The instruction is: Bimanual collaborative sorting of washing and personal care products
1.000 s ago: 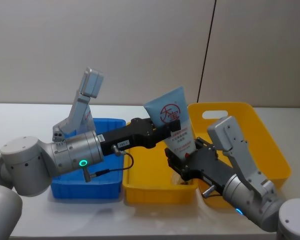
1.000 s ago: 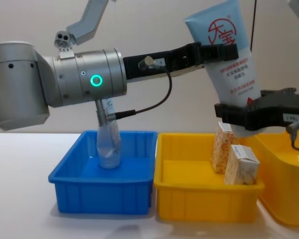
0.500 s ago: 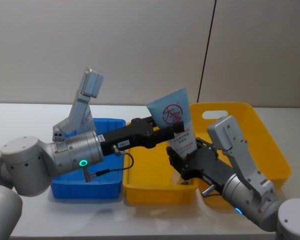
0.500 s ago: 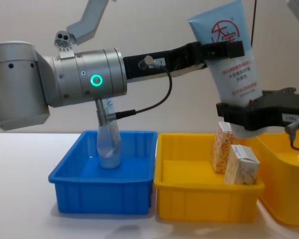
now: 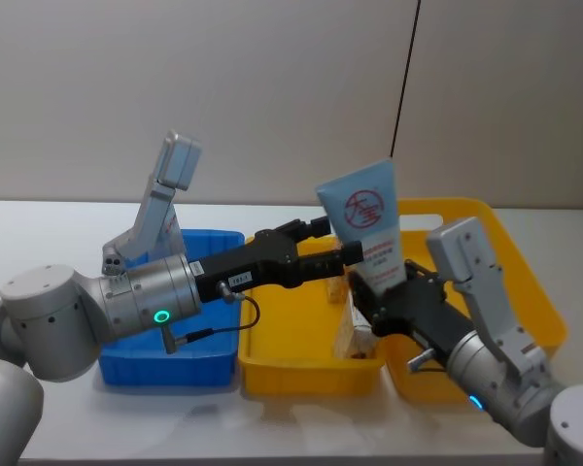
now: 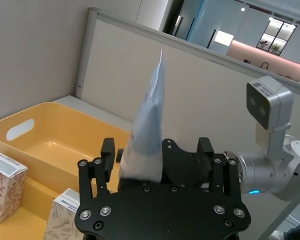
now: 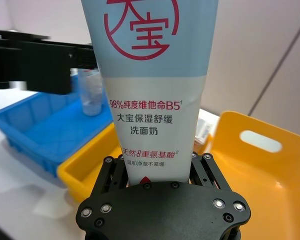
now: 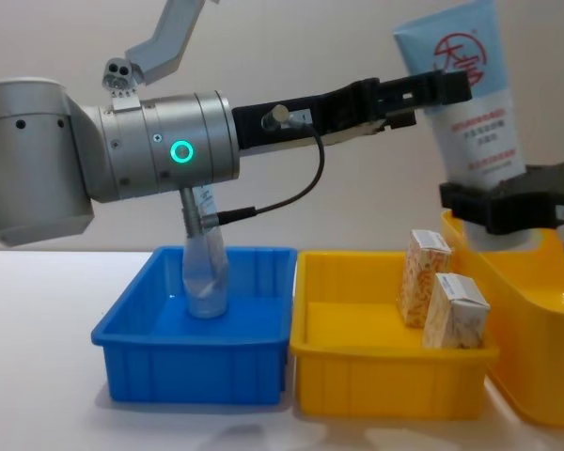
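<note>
Tube stands nearly upright in the air, cap end down, above the place where the yellow bin meets the basket. Your right gripper is closed on the lower end and seems to carry it alone. Your left gripper is at the upper part with its fingers spread wide, one on each side of the tube; from the left wrist view they do not appear to press it.

What could go wrong, in my judgement: the tube is soft and tall and is held only at the bottom, so a quick move may make the top lean or swing. It is also partly between the open left fingers, so a sideways pull could catch the crimped end and twist it in the grip. If it slips here, it may fall among the cartons.

Compared with one second ago, the tube has gone to your right, away from the blue bin. The left gripper, which then clamped it, has let go.
</note>
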You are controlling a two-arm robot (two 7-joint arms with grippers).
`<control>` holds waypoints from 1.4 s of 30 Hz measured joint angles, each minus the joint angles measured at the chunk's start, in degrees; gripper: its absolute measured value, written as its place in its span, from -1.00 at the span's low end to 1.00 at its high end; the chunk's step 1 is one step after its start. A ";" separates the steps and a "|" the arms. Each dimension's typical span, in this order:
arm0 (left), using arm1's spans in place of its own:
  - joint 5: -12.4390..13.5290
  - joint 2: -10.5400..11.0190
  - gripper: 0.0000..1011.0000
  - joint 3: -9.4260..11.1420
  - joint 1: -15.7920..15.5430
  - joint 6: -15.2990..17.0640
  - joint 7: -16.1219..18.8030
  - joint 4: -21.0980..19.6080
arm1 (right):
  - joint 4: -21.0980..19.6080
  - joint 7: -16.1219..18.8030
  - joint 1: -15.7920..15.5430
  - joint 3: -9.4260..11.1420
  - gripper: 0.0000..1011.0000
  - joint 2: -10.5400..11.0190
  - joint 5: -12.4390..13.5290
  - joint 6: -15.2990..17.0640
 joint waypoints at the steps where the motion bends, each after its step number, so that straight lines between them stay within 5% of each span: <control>1: 0.00 0.00 0.93 0.00 0.00 0.00 0.00 0.00 | -0.01 -0.15 -0.08 0.21 -0.09 -0.06 -0.04 0.00; 22: 0.00 0.00 0.98 0.00 0.00 0.00 0.05 0.00 | 0.50 -9.66 -1.28 8.12 -0.15 -2.90 -1.52 -0.24; 42: 0.00 0.00 0.98 0.00 0.00 0.00 0.04 0.00 | 2.94 -16.84 1.36 13.59 -0.16 -8.86 0.62 11.51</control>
